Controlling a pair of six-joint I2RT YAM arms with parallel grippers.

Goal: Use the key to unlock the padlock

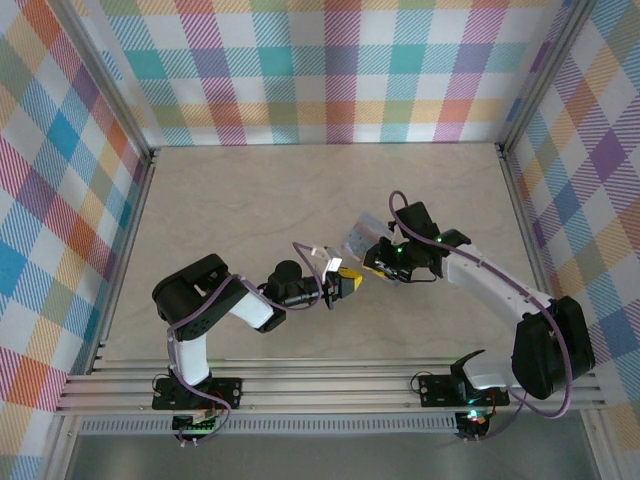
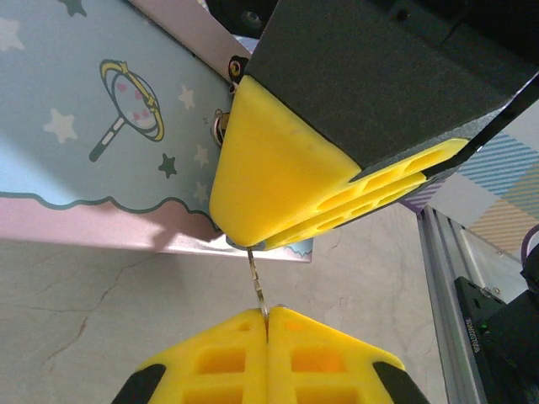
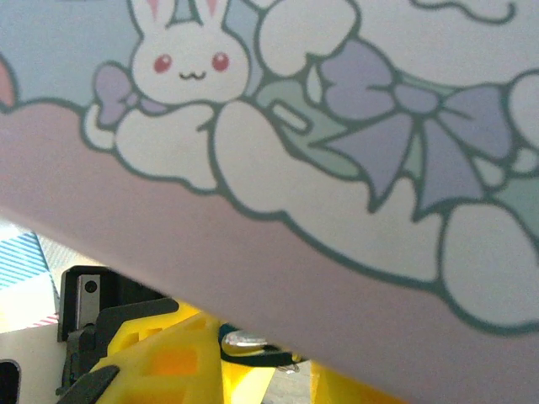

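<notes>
No lettering, number or brand is legible in any view. The tin box bears drawn motifs, not words: stars, a rabbit, a bow. Fine print on a dark block beside the rail is too small to read

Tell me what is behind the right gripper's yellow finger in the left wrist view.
The tin box corner and a teal sliver, possibly the padlock, peek out. The key, pinched by the left gripper, runs under the right gripper's finger; its tip and the keyhole are covered.
</notes>
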